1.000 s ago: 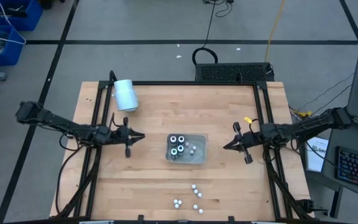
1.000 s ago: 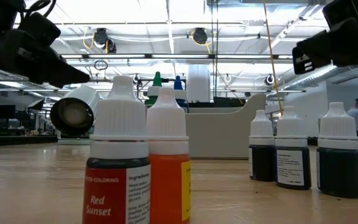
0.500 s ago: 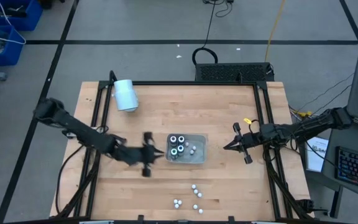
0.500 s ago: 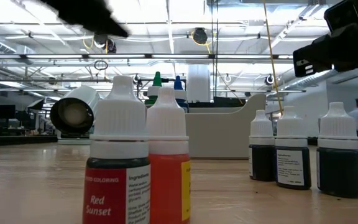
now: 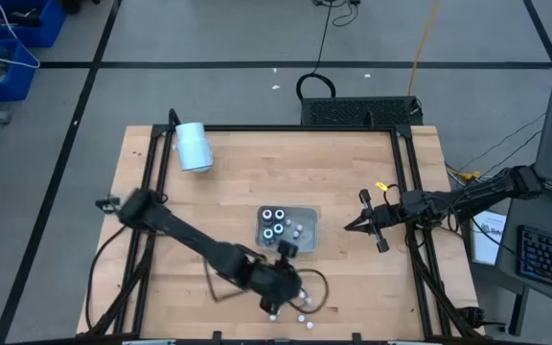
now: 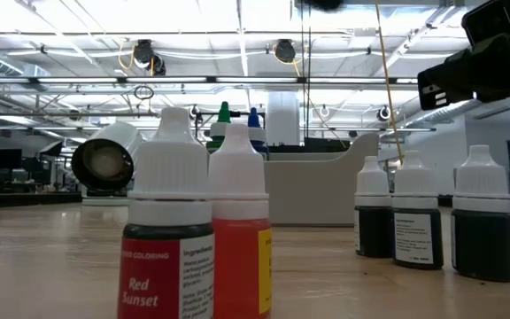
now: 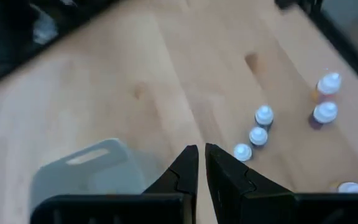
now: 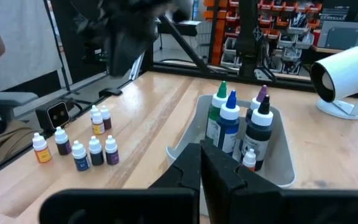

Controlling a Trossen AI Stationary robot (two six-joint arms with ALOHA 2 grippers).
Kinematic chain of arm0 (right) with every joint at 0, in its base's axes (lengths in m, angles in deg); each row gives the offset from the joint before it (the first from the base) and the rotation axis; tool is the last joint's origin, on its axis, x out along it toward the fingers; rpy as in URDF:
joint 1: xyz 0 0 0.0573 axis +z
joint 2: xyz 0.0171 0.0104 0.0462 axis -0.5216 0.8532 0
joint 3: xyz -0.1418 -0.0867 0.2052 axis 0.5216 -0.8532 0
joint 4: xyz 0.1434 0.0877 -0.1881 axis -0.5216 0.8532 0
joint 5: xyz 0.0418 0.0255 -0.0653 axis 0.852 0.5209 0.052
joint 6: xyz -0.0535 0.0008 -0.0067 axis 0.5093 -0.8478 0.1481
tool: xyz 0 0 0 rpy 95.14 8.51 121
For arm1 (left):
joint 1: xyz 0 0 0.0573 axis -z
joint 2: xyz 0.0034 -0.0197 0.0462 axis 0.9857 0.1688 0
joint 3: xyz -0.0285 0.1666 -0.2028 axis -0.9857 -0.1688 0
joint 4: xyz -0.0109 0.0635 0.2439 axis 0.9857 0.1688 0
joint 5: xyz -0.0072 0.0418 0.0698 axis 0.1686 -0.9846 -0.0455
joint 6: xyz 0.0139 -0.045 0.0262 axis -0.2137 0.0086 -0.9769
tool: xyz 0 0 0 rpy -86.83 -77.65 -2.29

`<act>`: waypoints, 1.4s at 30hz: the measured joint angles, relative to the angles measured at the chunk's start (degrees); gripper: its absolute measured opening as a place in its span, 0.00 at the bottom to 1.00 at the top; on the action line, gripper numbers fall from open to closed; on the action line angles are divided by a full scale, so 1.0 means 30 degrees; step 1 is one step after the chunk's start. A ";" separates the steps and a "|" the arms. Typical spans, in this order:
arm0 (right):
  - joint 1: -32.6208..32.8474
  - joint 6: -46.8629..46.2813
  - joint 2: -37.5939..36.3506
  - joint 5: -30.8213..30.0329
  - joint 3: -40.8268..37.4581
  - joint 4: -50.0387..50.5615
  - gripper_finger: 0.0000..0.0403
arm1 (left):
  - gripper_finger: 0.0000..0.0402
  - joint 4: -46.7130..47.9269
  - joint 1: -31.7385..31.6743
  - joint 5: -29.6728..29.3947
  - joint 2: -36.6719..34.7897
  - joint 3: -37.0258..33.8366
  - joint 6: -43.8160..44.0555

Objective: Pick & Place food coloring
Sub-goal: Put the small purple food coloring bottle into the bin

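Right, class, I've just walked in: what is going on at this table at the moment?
A two-armed robot is sorting food coloring bottles. The left gripper is over the loose small bottles near the front edge of the table, its fingers nearly closed and holding nothing. The grey tray in the middle already holds a few larger bottles and some small ones. The right gripper waits shut, to the right of the tray. A white cylinder sits tilted on a stand at the back left.

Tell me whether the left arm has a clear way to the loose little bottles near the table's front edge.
Probably yes: the left gripper hangs beside the loose bottles, with bare wood between. Its jaws are nearly closed and must open first.
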 joint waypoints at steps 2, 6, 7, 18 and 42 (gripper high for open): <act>0.0000 0.0022 0.0000 0.0000 0.0000 0.0007 0.00 | 0.09 0.0795 -0.0131 0.0941 0.1296 0.1422 -0.0041; 0.0000 0.0028 0.0004 0.0007 0.0000 0.0008 0.00 | 0.10 0.1930 -0.0469 0.3892 0.3286 0.3471 0.0091; 0.0000 0.0000 0.0007 0.0007 0.0000 0.0015 0.00 | 0.11 0.1985 -0.0520 0.4135 0.3626 0.3769 0.0080; 0.0000 -0.0080 0.0022 0.0007 0.0000 0.0335 0.00 | 0.48 0.1579 -0.1182 0.4063 0.4113 0.3859 -0.1633; 0.0007 -0.0095 0.0022 0.0007 0.0000 0.0758 0.00 | 0.52 0.0820 -0.1795 0.7026 0.5015 0.2195 -0.4490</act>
